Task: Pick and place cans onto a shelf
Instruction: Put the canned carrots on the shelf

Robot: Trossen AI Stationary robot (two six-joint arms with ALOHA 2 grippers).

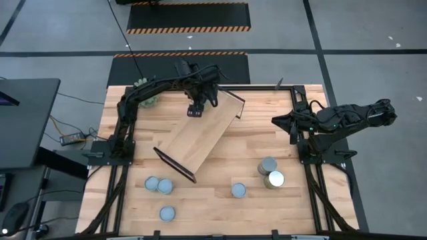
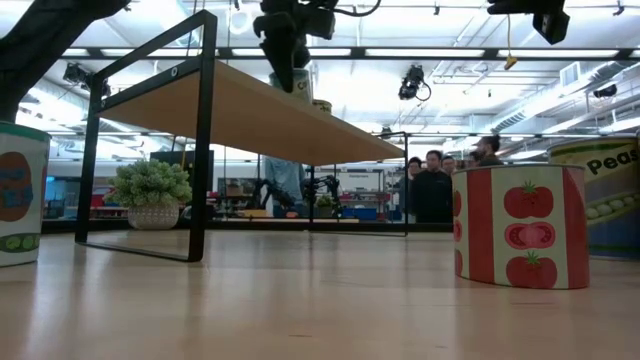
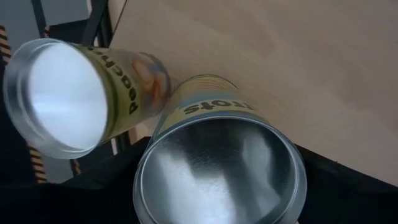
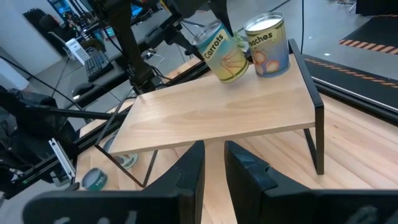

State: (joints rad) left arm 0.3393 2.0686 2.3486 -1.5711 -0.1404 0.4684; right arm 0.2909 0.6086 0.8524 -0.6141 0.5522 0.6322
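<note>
Light wood, smooth and pale, forms the shelf [image 1: 200,137], a long rectangular board on thin black metal end frames. In the high view its long axis is running diagonally across the butcher-block table [image 1: 220,200], from the near left toward the far right.

Over the shelf's far end the left gripper [image 4: 214,18] is clasping a carrots can [image 4: 222,51], a yellow-labelled cylinder that is leaning off upright just above the board; its silvery bare end [image 3: 217,171] is facing the left wrist camera. Touching or just beside it, a peaches can [image 4: 268,45] is standing upright on the same far end, its pale round top catching the light.

The right gripper [image 4: 214,165] is waiting off the shelf's right side, its two dark fingers held slightly apart and gripping nothing.

On the table near the shelf's low end, six more cans are standing with round silvery or bluish tops: three [image 1: 159,185] to its left and three [image 1: 268,172] to its right.
</note>
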